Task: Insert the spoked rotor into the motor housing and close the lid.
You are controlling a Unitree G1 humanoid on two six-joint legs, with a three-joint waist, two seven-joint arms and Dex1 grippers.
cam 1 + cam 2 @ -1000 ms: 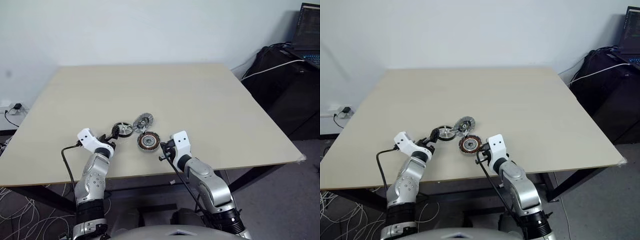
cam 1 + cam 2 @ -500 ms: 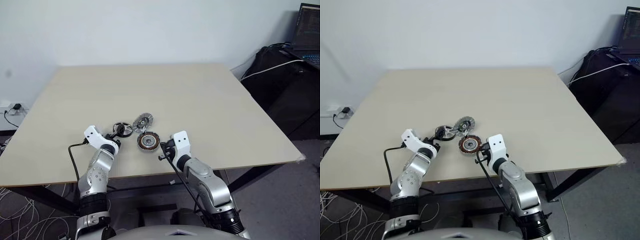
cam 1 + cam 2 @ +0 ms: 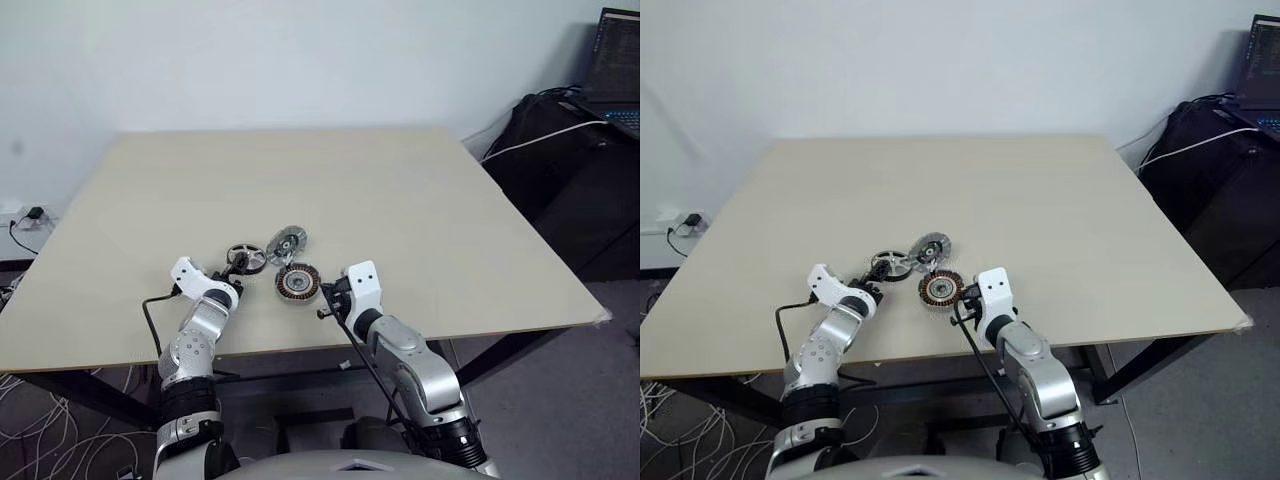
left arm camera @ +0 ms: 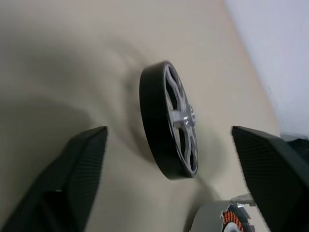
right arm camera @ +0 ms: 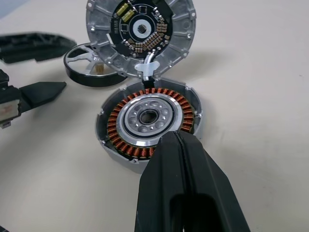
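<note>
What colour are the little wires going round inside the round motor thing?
Copper-orange, ringed around a silver centre in the motor housing; the right wrist view shows it best.

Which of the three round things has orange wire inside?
The motor housing, nearest the right gripper. The spoked rotor and the lid have none.

Table (image 3: 400, 200): three parts grouped near its near edge, left of centre.
Housing (image 3: 297, 283): nearest of the three, flat on the table.
Lid (image 3: 287, 243): just behind the housing, touching its far rim.
Rotor (image 3: 245, 257): left of the lid, just beside it.
Left gripper (image 3: 236, 268): at the rotor's near left side.
Right gripper (image 3: 327, 298): just right of the housing, at its near rim.
Laptop (image 3: 614, 70): far right, off the table.
</note>
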